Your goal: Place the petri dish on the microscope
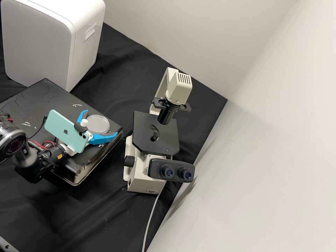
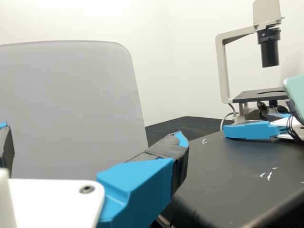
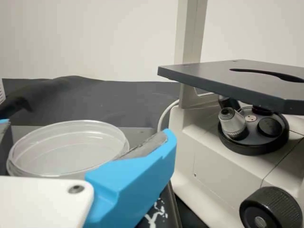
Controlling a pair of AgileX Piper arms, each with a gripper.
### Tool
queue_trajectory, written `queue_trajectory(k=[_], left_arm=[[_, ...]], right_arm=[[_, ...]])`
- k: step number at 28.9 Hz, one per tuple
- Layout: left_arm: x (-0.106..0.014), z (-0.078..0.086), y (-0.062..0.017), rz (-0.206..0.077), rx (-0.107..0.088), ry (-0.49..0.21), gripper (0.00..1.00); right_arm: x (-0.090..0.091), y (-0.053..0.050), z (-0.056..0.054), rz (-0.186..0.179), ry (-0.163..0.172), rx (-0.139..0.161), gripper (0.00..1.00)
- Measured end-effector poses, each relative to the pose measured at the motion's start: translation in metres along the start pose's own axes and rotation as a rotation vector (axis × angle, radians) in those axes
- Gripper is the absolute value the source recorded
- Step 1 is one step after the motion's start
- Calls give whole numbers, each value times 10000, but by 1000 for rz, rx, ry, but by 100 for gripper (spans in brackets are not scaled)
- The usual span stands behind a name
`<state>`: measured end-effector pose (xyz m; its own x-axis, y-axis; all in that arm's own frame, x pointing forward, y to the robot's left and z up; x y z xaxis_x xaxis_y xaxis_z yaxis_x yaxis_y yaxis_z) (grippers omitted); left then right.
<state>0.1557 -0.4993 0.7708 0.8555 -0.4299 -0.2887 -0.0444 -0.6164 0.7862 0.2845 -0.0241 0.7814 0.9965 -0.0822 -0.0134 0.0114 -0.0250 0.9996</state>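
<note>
white box (image 1: 52,38): far-left corner of the bench (image 1: 105,213).
black platform (image 1: 31,101): bench's left edge.
microscope (image 1: 154,150): bench's right edge.
right gripper (image 1: 101,122): released, fingers straddling the petri dish (image 1: 97,125).
left gripper (image 2: 90,133): released, facing white box.
petri dish: platform corner beside microscope.

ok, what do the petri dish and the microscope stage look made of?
Round clear petri dish: probably plastic, glossy, with see-through walls and base. Flat black microscope stage: looks like matte-coated metal, a thin rigid plate with crisp edges; uncertain.
</note>
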Motion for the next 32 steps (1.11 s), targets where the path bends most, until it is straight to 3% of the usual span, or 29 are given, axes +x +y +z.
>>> queue_trajectory(k=[11,16,18,32], left_arm=[[0,0,0,0,0,0,100],[0,0,0,0,0,0,100],[-1,0,0,-2,-10,1,100],[-3,-3,2,-1,-14,2,100]], right_arm=[[0,24,23,11,-11,12,0],[5,71,55,24,-18,49,0],[6,82,69,23,-21,59,0],[13,106,79,20,-20,75,0]])
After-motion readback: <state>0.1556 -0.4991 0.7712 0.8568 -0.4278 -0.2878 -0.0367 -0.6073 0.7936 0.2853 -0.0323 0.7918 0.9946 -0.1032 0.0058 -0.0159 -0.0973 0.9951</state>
